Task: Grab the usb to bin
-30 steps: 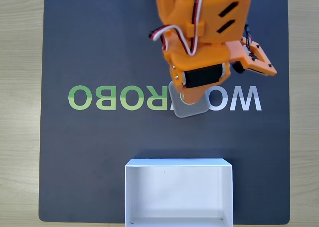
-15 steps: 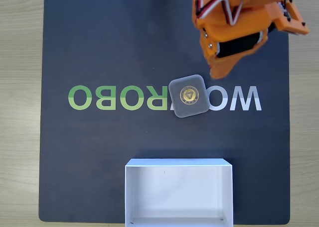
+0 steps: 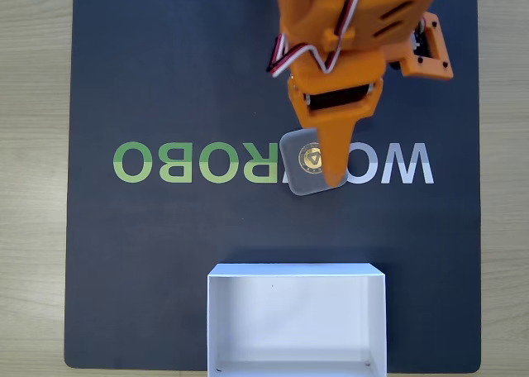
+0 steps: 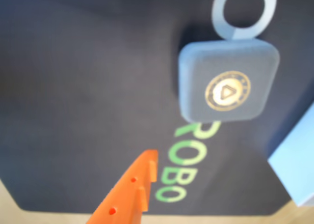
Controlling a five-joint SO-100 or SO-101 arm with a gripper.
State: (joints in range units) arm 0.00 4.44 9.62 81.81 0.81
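Note:
The usb [image 3: 304, 164] is a small grey rounded-square block with a gold emblem, lying flat on the dark mat over the printed lettering. In the fixed view my orange gripper [image 3: 393, 127] comes down from the top, open. Its long finger [image 3: 335, 158] reaches over the usb's right part, and the other jaw is splayed out to the upper right. In the wrist view the usb [image 4: 228, 86] lies upper right, and one orange finger [image 4: 131, 192] pokes in at the bottom, apart from it. The white bin [image 3: 296, 271] sits empty at the mat's front edge; its corner [image 4: 294, 167] shows at the wrist view's right.
A dark mat [image 3: 165, 79] with green and white lettering covers the light wooden table [image 3: 33, 187]. Bare mat lies between the usb and the bin, and to the left of both.
The arm swung away to the upper right half a second ago and has come back over the usb, its finger now reaching lower across it. The usb has not moved.

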